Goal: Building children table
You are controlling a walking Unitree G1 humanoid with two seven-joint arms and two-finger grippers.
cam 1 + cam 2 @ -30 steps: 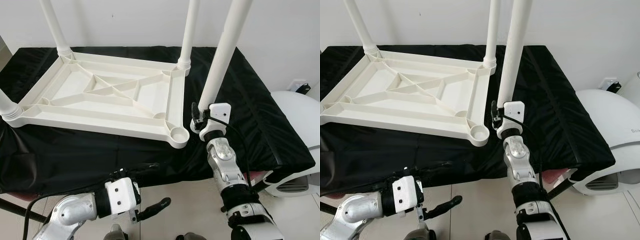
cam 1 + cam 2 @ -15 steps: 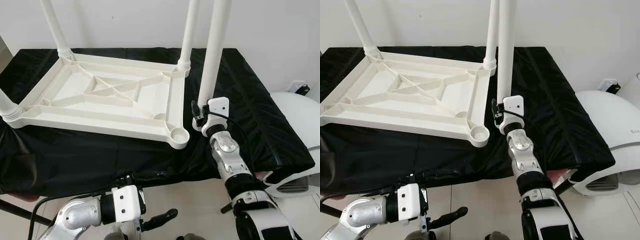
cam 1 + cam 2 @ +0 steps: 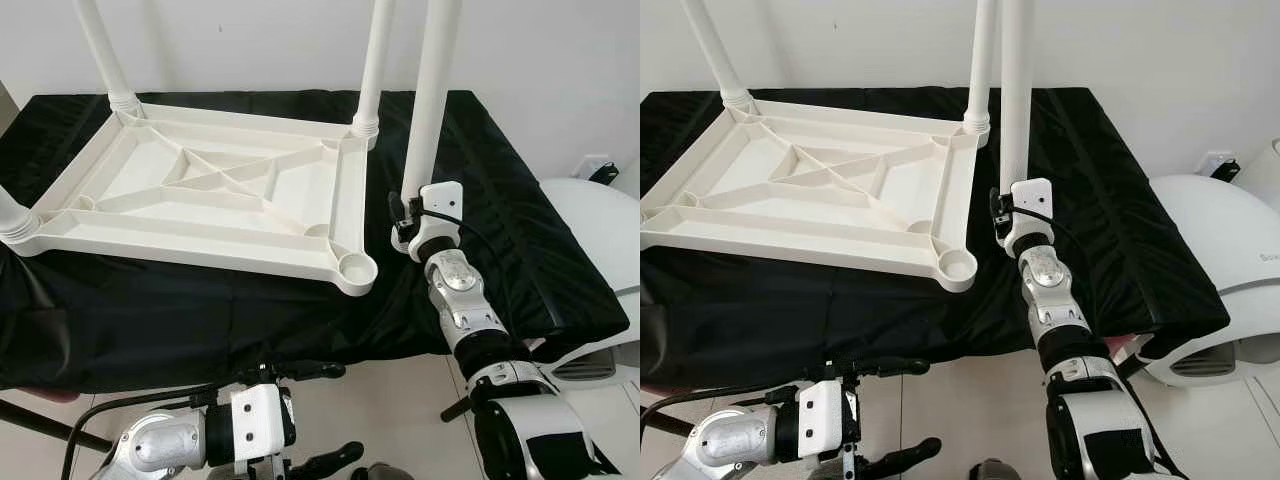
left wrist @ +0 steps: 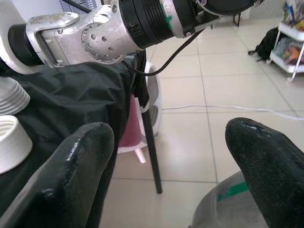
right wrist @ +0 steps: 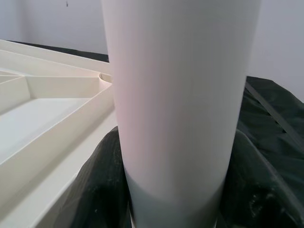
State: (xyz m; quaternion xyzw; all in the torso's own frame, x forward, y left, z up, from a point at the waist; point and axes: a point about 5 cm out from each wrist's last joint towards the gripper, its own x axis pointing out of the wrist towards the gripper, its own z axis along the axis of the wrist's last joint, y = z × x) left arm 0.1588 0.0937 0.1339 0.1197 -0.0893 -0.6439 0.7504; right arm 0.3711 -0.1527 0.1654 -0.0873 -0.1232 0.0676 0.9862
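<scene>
The white table top (image 3: pixel 215 200) lies upside down on the black cloth (image 3: pixel 150 310). Legs stand in its far left (image 3: pixel 100 50), far right (image 3: pixel 373 60) and near left (image 3: pixel 12 215) corners. The near right socket (image 3: pixel 357 270) holds nothing. My right gripper (image 3: pixel 408 215) is shut on the fourth white leg (image 3: pixel 428 100) near its lower end and holds it upright just right of that socket, over the cloth. The right wrist view has this leg (image 5: pixel 180 104) between the dark fingers. My left gripper (image 3: pixel 325 415) hangs open below the table's front edge, over the floor.
A white rounded appliance (image 3: pixel 600 230) stands on the floor at the right of the table. A white wall runs behind. The left wrist view shows a thin black support leg (image 4: pixel 151 142), tiled floor and a white cable (image 4: pixel 228 108).
The held leg has gone from leaning right to upright, and the right gripper has shifted slightly. The left arm has shifted slightly and its fingers are still open.
</scene>
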